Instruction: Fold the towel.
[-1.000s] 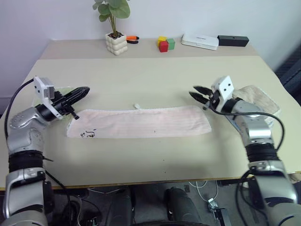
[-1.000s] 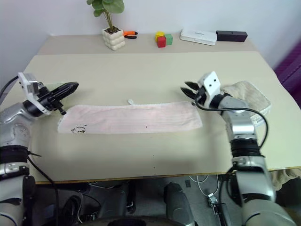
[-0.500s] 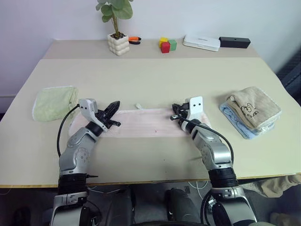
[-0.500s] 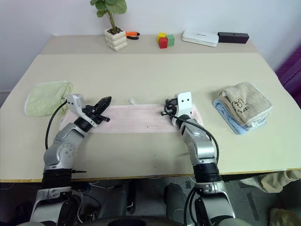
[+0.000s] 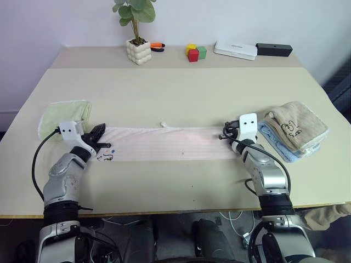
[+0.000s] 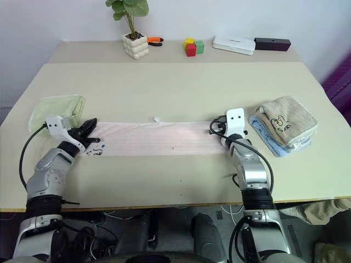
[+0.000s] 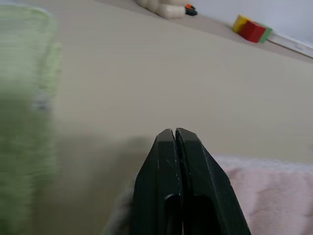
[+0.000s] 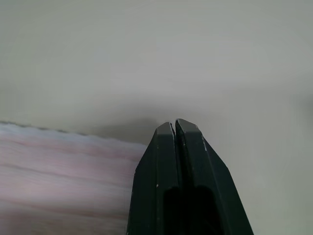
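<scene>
Pink towel (image 5: 164, 143) lies as long strip, further folds left. Left gripper (image 5: 100, 129) and right gripper (image 5: 225, 135) clenched, each at one strip end; grasp on fabric unclear.

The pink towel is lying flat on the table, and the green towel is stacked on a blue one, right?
Not quite. The pink towel does lie flat on the table, but the left eye view shows the beige towel on the blue one; the green towel lies alone.

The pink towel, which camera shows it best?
The left eye view: the pink towel lies there whole, stretched out flat between the left pincer and the right pincer. The right eye view shows much the same. Each wrist view catches just one end of it beside that pincer's shut fingers.
</scene>
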